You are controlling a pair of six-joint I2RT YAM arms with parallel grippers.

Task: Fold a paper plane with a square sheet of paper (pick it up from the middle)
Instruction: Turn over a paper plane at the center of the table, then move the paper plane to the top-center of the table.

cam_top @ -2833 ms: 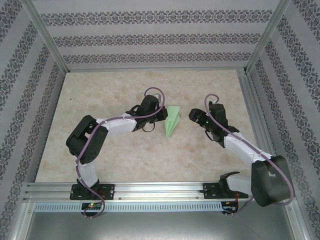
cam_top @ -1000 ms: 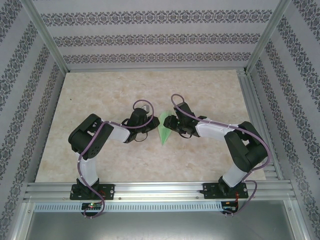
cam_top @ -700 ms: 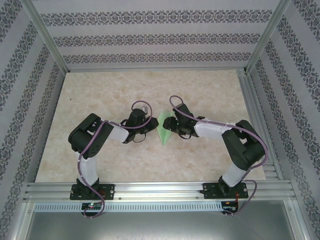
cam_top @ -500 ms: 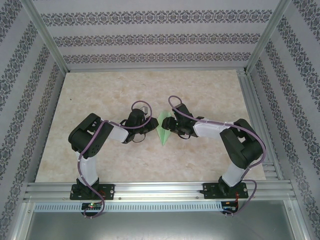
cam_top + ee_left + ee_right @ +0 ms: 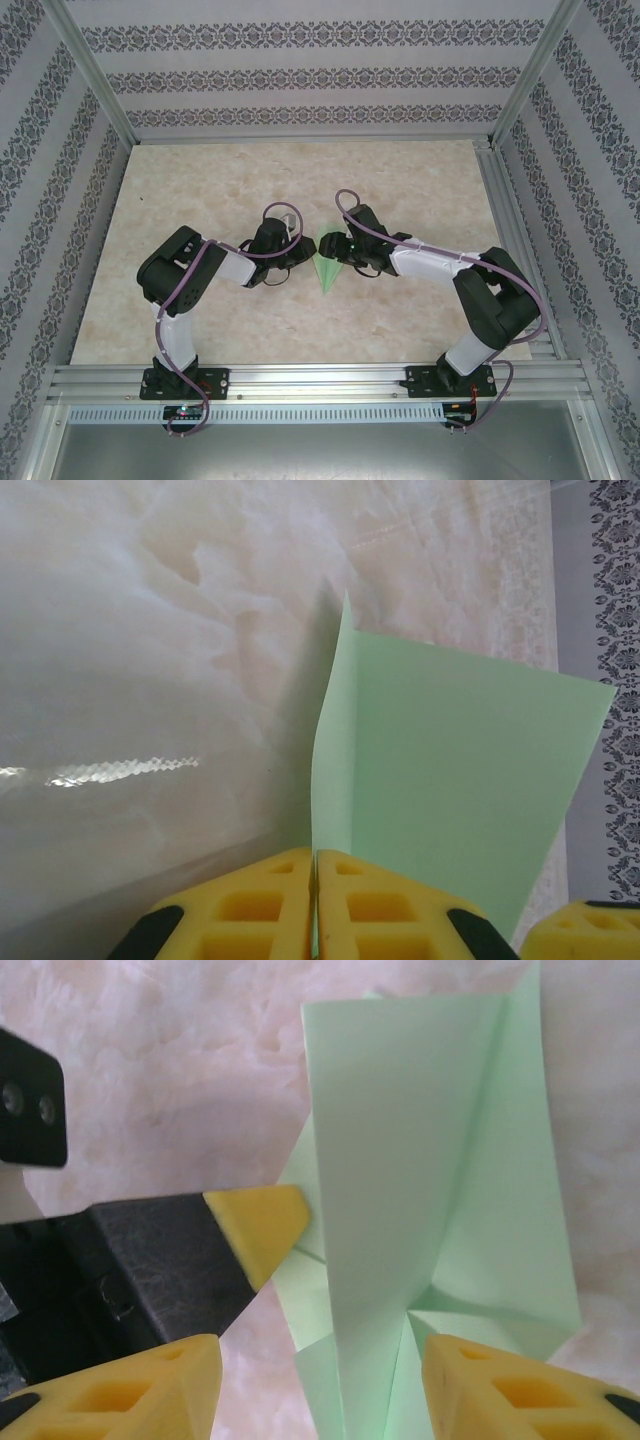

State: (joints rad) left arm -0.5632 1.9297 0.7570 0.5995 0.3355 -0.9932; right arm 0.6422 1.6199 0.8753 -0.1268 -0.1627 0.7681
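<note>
The paper plane (image 5: 324, 272) lies mid-frame in the top view, a pale green dart with its tip pointing down-frame. It is partly covered where the left pincer (image 5: 303, 256) and right pincer (image 5: 336, 249) meet over it. Bare worktop (image 5: 200, 180) lies open all round. In the left wrist view, the left pincer, cut off by the bottom edge, is clenched on an upright fold of the plane. In the right wrist view, the right pincer is released, its pads on either side of the creased plane, whose lower part runs out of frame.
</note>
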